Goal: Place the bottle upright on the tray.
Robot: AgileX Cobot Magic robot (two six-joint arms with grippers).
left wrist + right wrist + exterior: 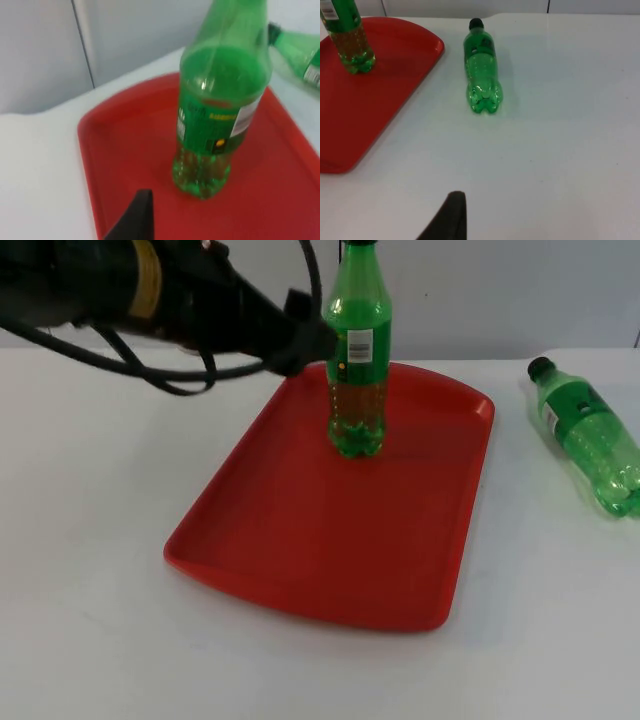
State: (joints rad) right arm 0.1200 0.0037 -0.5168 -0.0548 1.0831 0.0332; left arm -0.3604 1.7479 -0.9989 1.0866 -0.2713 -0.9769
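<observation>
Bottle standing: I'm seeing the green translucent plastic soda bottle (pixel 358 360) sitting upright on the red rectangular plastic tray (pixel 300 540), near the tray's far edge, base flat on the tray floor, a bit of liquid pooling at the bottom. I'm reading the placement as essentially done. The left gripper (pixel 310 340) is just beside the bottle at label height, touching or nearly touching its left side; it isn't gripping the bottle, but I'm not able to tell whether its fingers are apart or together, since the arm body is hiding them from the top camera and the left wrist camera is showing just one black fingertip (pixel 134 220) low over the tray with the bottle ahead of it. I'm not able to tell whether it is there to steady the bottle or has just released it, so any pull-back should be going sideways and clear, otherwise it's risking a tip. The right gripper (pixel 447 217) is waiting over bare white table (pixel 80 620), its opening not readable either. A second green plastic bottle (pixel 590 435) is lying on its side on the table to the right of the tray, well apart from the standing one, black cap pointing toward the wall. Nothing is blocking the left arm's retreat.
</observation>
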